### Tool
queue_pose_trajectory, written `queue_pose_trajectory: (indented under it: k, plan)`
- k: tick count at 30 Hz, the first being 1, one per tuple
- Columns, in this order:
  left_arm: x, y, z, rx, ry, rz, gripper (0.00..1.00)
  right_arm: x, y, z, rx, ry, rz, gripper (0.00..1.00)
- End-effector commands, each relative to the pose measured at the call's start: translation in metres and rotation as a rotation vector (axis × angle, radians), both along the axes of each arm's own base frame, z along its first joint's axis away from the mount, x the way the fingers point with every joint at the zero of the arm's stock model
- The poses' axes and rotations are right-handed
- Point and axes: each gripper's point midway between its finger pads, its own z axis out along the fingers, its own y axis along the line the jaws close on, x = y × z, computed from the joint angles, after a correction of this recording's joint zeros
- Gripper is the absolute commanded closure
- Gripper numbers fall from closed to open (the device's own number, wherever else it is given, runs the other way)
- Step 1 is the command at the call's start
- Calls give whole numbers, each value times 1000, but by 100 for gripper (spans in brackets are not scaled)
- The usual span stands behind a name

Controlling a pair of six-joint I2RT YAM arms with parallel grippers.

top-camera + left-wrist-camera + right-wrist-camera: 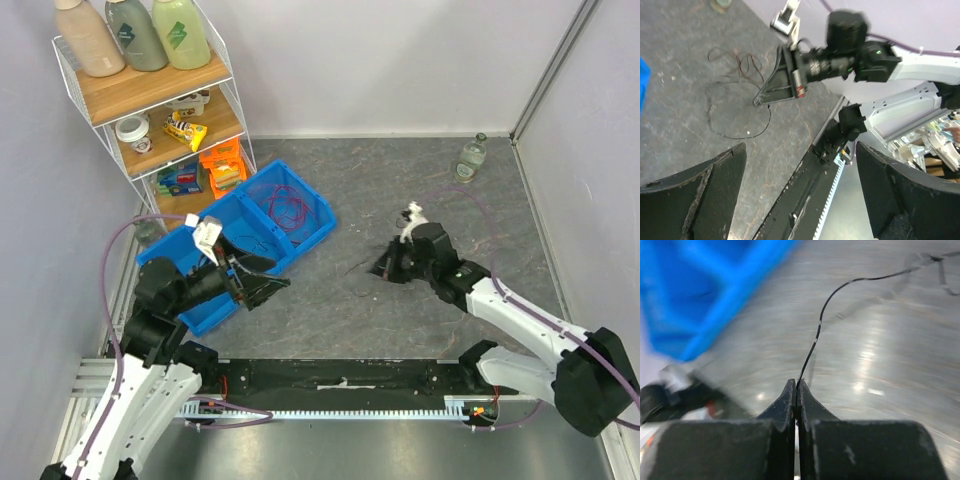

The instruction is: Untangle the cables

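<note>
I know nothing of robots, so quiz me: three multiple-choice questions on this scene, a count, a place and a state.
1. Bottles on the shelf's top: A one, B three, C five.
2. The red cables lie: A on the shelf, B in the blue bin, C on the wall.
3. The right gripper is: A wide open, B holding a bottle, C shut on a black cable.
Answers: 1 B, three stand side by side. 2 B, red loops lie in the bin. 3 C, closed fingers pinch the cable.

Right tool closed, left tool spread
</note>
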Motion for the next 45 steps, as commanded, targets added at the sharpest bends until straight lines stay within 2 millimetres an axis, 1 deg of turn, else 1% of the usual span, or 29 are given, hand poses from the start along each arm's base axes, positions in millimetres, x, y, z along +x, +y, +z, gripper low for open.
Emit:
queue_pose_trajectory:
  k: [1, 3, 6, 8, 10, 11, 14, 16, 18, 19, 21, 23, 24, 25, 27, 28, 29, 33, 36, 39, 40, 43, 45]
  plan:
    - [-7, -11, 11, -30, -36, -95, 5, -29, 99, 134, 430, -187, 323, 100]
    - [-5, -10, 15, -9, -79, -87, 5, -44, 119, 164, 525, -218, 415, 100]
    - [-2, -11, 27, 18, -145, -104, 5, -62, 138, 200, 603, -257, 526, 100]
    - [1, -14, 32, 30, -176, -116, 4, -72, 148, 217, 643, -275, 598, 100]
    - [3, -14, 38, 51, -220, -117, 3, -82, 155, 229, 689, -280, 663, 100]
    - [4, -13, 44, 61, -242, -111, 3, -86, 159, 231, 700, -277, 694, 100]
    - [3, -8, 62, 76, -318, -81, 4, -97, 167, 227, 680, -286, 775, 100]
    - [1, -4, 73, 77, -369, -59, 6, -102, 169, 221, 637, -293, 801, 100]
    - [1, 0, 80, 68, -395, -28, 6, -112, 170, 219, 602, -313, 845, 100]
    - [2, 0, 80, 66, -398, -25, 6, -116, 169, 221, 591, -327, 867, 100]
    - [4, -5, 74, 63, -370, -54, 4, -128, 169, 224, 579, -351, 914, 100]
    - [-2, -18, 60, 67, -316, -180, 1, -137, 167, 233, 578, -388, 945, 100]
    - [-9, -25, 51, 69, -279, -277, 1, -139, 164, 237, 579, -406, 951, 100]
    - [-20, -29, 45, 59, -246, -378, 2, -139, 163, 242, 580, -423, 950, 100]
    - [-31, -35, 34, 40, -203, -503, 4, -138, 160, 250, 574, -453, 941, 100]
    - [-33, -36, 28, 42, -184, -526, 7, -137, 160, 252, 570, -463, 938, 100]
    - [-39, -37, 25, 42, -184, -550, 8, -134, 160, 257, 566, -480, 920, 100]
    - [-60, -36, 25, 33, -215, -603, 4, -116, 163, 263, 528, -505, 835, 100]
    - [-52, -43, 14, 51, -158, -557, 2, -105, 170, 269, 531, -502, 786, 100]
    - [-39, -53, 1, 113, -119, -458, 2, -86, 178, 275, 536, -499, 695, 100]
    - [-38, -57, -2, 131, -122, -440, 2, -81, 180, 274, 530, -497, 671, 100]
    - [-19, -63, -11, 174, -114, -297, 3, -71, 184, 275, 529, -487, 611, 100]
    - [-3, -62, -17, 194, -88, -207, 9, -71, 188, 277, 555, -476, 596, 100]
